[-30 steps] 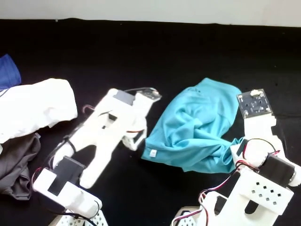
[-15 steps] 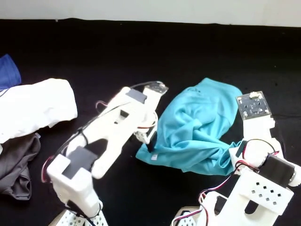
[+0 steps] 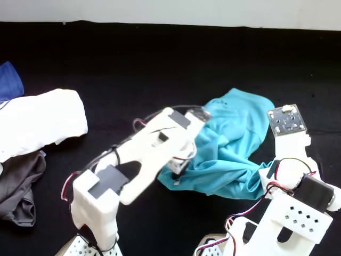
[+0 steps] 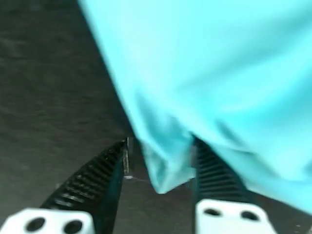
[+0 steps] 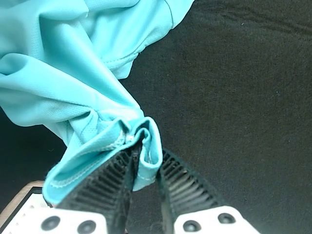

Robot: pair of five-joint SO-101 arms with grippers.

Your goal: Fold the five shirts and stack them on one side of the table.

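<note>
L gripper (image 4: 160,146): closing on teal shirt (image 3: 232,141) hem; swung right since 1 s ago. R gripper (image 5: 146,152): clenched on opposite hem, static. Teal shirt centre-right of high view; fold underway; stacking pending.

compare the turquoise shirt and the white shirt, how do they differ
The crumpled turquoise fabric shirt lies mid-table between the arms; the bunched white fabric shirt sits at the left side, overlapping a dark grey garment. The right pincer clamps the turquoise shirt; no pincer touches the white shirt. Both lie on the black table.
</note>
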